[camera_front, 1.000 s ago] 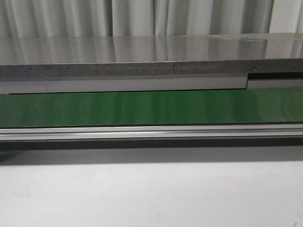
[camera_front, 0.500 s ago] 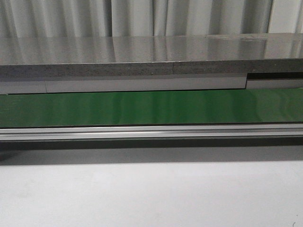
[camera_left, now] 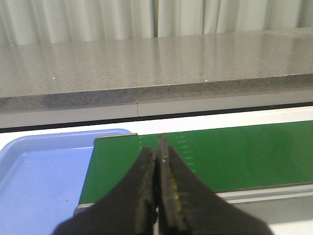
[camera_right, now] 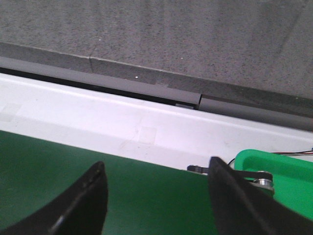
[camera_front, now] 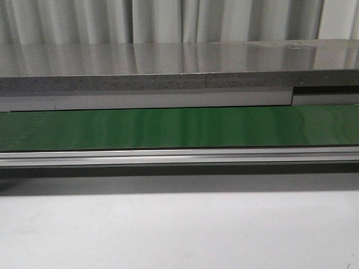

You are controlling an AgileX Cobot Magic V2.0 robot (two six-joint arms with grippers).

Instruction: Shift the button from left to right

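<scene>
The button with the yellow cap shows in no view. My left gripper (camera_left: 158, 147) is shut with nothing between its black fingers; it hangs over the left end of the green conveyor belt (camera_left: 234, 152), next to a blue tray (camera_left: 39, 171). My right gripper (camera_right: 156, 171) is open and empty over the green belt (camera_right: 146, 196), near a green bin (camera_right: 281, 174). Neither gripper shows in the front view, where the belt (camera_front: 179, 128) is bare.
A grey stone-like counter (camera_front: 168, 61) runs behind the belt. An aluminium rail (camera_front: 179, 156) borders the belt's near side, with a white table surface (camera_front: 179, 230) in front. A small black connector with wires (camera_right: 198, 169) lies by the green bin.
</scene>
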